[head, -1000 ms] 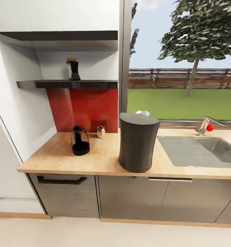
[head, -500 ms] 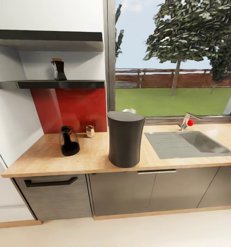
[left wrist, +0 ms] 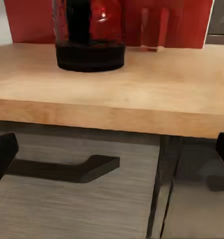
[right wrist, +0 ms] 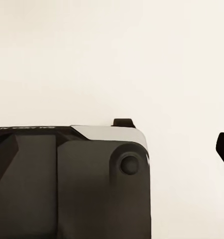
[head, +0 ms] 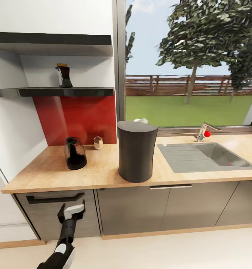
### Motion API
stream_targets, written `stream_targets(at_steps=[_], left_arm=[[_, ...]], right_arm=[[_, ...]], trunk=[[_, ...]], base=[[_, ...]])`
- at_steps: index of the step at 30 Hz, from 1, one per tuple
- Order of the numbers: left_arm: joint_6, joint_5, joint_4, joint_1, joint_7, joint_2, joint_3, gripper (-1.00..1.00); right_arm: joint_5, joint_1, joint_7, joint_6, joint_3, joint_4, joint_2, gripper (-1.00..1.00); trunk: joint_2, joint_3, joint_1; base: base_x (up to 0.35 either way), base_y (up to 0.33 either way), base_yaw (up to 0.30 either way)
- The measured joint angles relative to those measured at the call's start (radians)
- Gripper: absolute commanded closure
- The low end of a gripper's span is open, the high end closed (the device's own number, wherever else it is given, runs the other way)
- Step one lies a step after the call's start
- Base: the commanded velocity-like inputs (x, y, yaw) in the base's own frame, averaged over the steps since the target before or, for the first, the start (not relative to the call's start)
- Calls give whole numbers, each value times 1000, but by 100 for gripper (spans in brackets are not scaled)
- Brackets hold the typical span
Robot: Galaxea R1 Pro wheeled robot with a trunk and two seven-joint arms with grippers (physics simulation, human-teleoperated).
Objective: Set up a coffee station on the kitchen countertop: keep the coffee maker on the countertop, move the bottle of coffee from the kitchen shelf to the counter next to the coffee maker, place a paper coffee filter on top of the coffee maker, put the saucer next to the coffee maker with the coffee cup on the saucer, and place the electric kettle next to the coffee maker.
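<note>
The left gripper has just been lifted into the head view, low before the cabinet drawer. Its fingers are spread wide and nothing is held. The bottle of coffee is on the kitchen shelf, far left, so it can probably be reached for next.

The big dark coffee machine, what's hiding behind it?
Behind the coffee maker, a bit of something white pokes up over its top edge, near the window. The rest is covered by the machine, so what it is cannot be told.
</note>
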Motion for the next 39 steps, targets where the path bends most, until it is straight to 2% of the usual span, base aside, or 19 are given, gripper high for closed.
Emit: stream_targets(at_steps=[6,8,13,22,26,27,30,31,32,34,35,36,39], left_arm=[[1,-1,-119,-15,-2,-9,-12,-100],[2,-1,-147,-37,-2,-10,-13,-100],[5,-2,-191,-116,5,-12,-13,-100],[14,0,-338,-249,12,-15,-12,-100],[25,-3,-402,-334,12,-16,-12,-100],[65,-4,-450,-379,21,-16,-12,-100],[173,-5,-485,-441,46,-15,-13,-100],[259,-11,-504,-507,52,-14,-13,-100],[317,-28,-507,-561,53,-14,-14,-100],[419,-66,-510,-612,54,-14,-14,-100],[438,-74,-510,-624,54,-14,-14,-100],[500,-95,-515,-666,54,-14,-13,-100],[556,-104,-517,-712,54,-15,-13,-100]], right_arm=[[0,0,0,0,0,0,0,-100],[0,0,0,-1,0,0,0,-100],[0,0,0,-1,0,0,0,-100],[0,0,0,-1,0,1,-1,-100],[0,0,0,-2,0,1,-1,-100],[0,0,0,-1,0,1,0,-100],[0,0,0,-1,0,1,0,-100],[0,0,0,-1,0,1,0,-100],[0,0,0,-1,0,1,0,-100],[0,0,0,-1,0,1,0,-100],[0,0,0,-1,0,1,0,-100],[0,0,0,-1,0,1,0,-100],[0,0,0,-1,0,1,0,-100]], trunk=[[0,0,0],[0,0,0],[0,0,0],[0,0,0],[0,0,0],[0,0,0],[0,0,0],[1,0,0],[0,0,0],[0,0,0],[0,0,0],[0,0,0],[0,0,0]], base=[[0,0,0],[0,0,0],[0,0,0],[0,0,0],[0,0,0],[0,0,0],[0,0,0],[0,0,0],[0,0,0],[0,0,0],[0,0,0],[0,0,0],[0,0,0]])
